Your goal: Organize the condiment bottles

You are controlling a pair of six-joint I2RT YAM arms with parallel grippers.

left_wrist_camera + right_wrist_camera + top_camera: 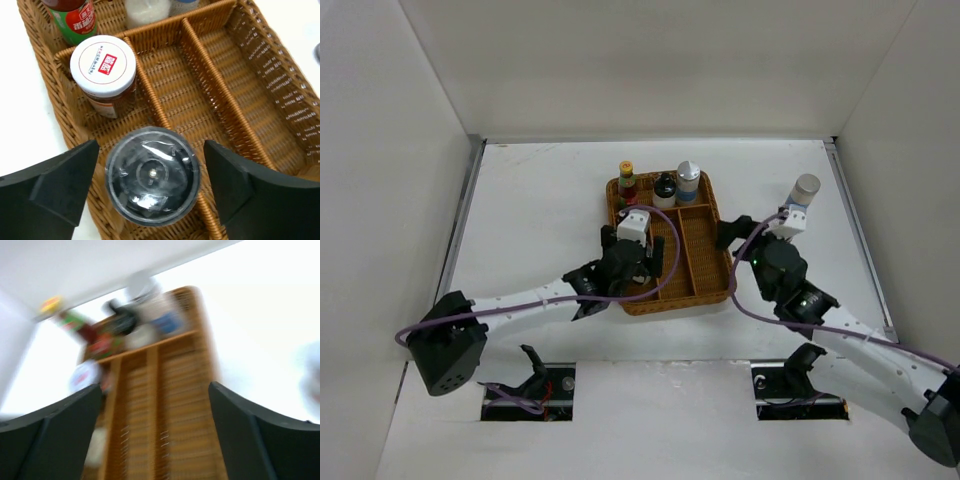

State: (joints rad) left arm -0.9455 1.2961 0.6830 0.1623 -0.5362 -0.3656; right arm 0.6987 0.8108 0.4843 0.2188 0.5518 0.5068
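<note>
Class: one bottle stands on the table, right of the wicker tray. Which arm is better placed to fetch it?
Right: the bottle stands beside that arm, and the right gripper is open and empty. The left gripper straddles a dark-lidded jar in the tray.

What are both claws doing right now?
Left claw: open, straddling the dark-lidded jar in the wicker tray, not clamped.
Right claw: open, empty.
</note>
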